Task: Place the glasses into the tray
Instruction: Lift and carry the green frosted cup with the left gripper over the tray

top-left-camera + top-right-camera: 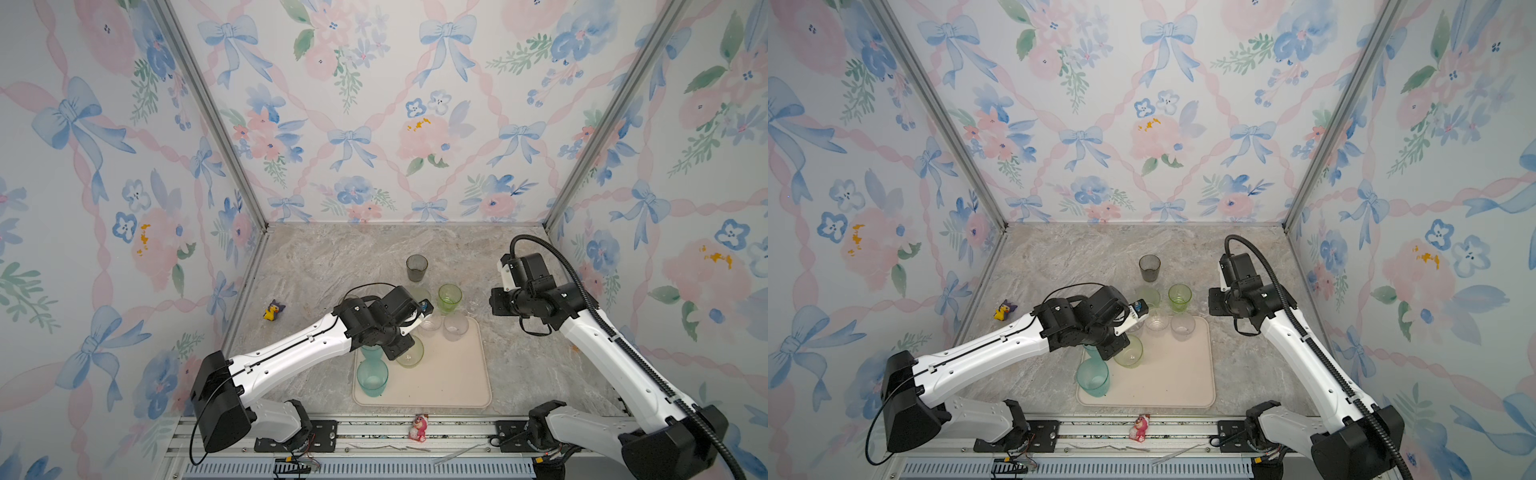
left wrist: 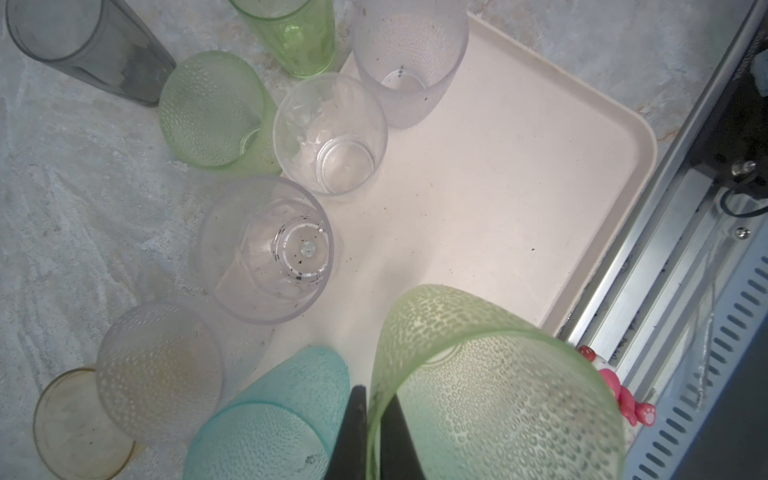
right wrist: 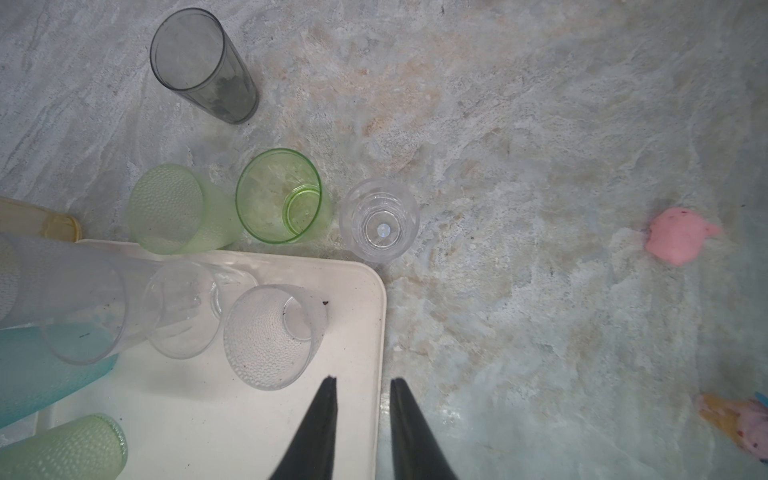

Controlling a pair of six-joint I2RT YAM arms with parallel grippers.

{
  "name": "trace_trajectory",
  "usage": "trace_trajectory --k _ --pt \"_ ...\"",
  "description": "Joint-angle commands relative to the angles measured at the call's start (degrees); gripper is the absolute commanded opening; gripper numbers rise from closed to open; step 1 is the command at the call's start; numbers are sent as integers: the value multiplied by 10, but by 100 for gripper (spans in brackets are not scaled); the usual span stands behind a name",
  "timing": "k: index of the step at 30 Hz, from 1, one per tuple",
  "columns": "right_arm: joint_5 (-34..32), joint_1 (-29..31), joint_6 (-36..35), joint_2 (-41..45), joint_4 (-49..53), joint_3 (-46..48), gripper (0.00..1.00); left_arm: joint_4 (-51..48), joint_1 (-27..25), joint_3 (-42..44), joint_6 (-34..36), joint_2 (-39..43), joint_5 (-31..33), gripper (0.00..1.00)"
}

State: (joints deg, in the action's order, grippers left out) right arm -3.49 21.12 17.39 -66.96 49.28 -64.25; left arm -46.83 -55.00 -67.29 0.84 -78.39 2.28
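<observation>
Two teal glasses (image 1: 372,376): stood at the lower left of the tray (image 1: 453,386).
Three green glasses (image 3: 278,195): two stood past the tray's upper edge — one pale green glass (image 2: 494,395) pinched at its rim by the left gripper (image 2: 376,395), over the tray.
Five clear glasses (image 1: 456,326): three counted along the tray's upper edge.
One grey glass (image 1: 417,268), one yellow glass (image 2: 79,424): off the tray.
Right gripper (image 3: 362,380): fingers spread, nothing held.

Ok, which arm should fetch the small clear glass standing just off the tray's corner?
Right: the right tool hangs empty, jaws apart, near the clear glass by the tray; the left tool is shut on a dimpled green glass.
</observation>
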Motion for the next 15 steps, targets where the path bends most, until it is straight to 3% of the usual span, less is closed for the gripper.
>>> trace_trajectory --k 1,15 --pt "-11 5 8 8 12 9 26 5 3 3 -12 -21 14 0" --pt "-6 6 4 2 6 20 26 36 35 9 1 -85 -6 0"
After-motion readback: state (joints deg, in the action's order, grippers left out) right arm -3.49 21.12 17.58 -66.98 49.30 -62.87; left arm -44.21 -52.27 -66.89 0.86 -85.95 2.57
